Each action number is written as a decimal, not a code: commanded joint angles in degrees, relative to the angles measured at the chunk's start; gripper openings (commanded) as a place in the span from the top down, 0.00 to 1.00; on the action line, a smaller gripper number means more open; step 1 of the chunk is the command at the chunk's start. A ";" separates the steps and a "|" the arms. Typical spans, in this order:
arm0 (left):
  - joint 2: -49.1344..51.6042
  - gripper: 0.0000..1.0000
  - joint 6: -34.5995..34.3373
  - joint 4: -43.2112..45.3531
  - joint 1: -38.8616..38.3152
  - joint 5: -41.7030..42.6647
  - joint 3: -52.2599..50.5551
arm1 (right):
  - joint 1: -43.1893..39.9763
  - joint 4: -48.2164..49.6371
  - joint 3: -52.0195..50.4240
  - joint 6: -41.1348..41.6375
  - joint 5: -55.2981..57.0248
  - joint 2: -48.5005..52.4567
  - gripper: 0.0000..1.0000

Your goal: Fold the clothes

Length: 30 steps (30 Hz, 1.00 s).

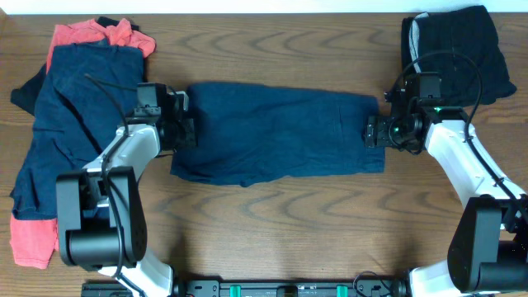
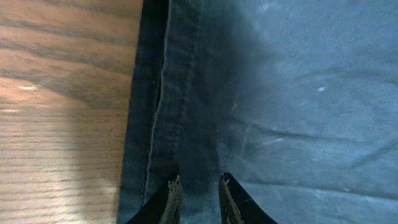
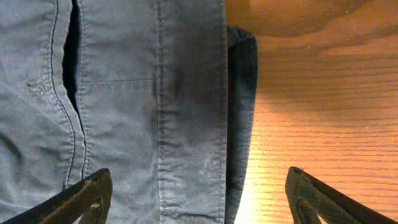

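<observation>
The bench (image 1: pixel 272 223) is dark brown wood with a strong grain. Spread flat across its middle I see a dark navy blue fabric garment (image 1: pixel 280 132), lying lengthwise between my two arms.

My left end effector (image 1: pixel 188 125) sits at the garment's left edge. In the left wrist view its tips (image 2: pixel 199 190) stand narrow over the stitched hem (image 2: pixel 163 112), with navy cloth in the slim gap between them. I cannot tell whether they actually pinch it.

My right end effector (image 1: pixel 373 132) is at the garment's right edge. In the right wrist view it (image 3: pixel 199 180) is spread wide and grips nothing. The seamed band of the garment (image 3: pixel 186 93) runs under the span between the fingers, one finger (image 3: pixel 87 196) is over cloth, and the other is over bare wood.

At the far left of the bench there is a heap of navy blue garments (image 1: pixel 70 107) with coral-red pieces (image 1: pixel 82 35) showing at its top and bottom. A black folded garment (image 1: pixel 458 41) with a grey lining (image 1: pixel 417 37) lies in the far right corner, near the right arm but apart from the spread piece.
</observation>
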 commanded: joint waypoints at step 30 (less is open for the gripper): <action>4.07 0.81 0.02 -0.07 0.00 -2.03 0.42 | 0.96 6.25 0.68 5.22 -11.82 16.37 0.42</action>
